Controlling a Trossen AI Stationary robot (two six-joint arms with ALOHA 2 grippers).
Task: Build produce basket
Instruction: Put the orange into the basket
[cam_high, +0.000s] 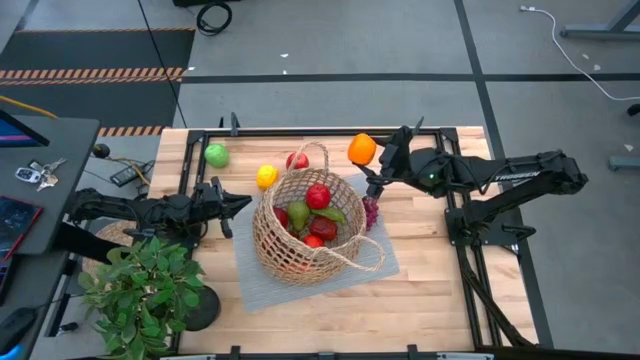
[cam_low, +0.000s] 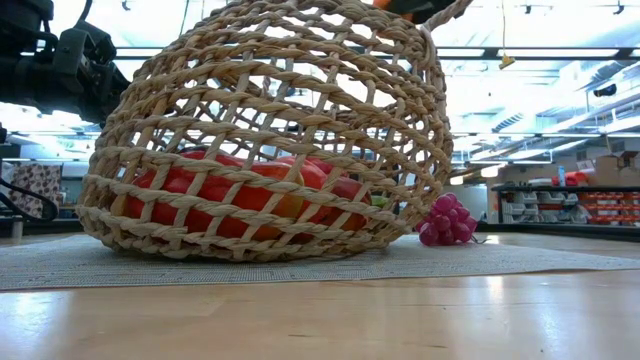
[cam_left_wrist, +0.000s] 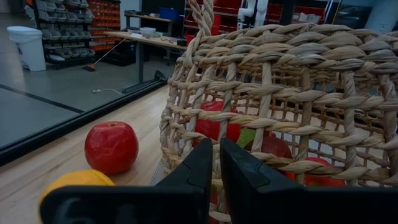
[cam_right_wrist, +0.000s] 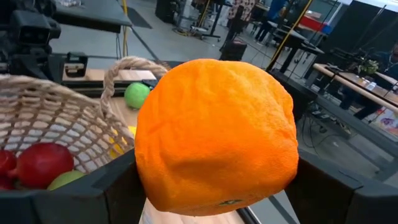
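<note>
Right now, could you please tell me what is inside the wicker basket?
The basket holds red fruit, a green pear and a darker red piece. Anything underneath them is hidden by the upper fruit and the weave.

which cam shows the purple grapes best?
Low view: the grapes sit unobstructed on the mat, just beside the basket. The high view shows them only partly, tucked between the basket rim and the right gripper. Neither wrist view shows them.
</note>
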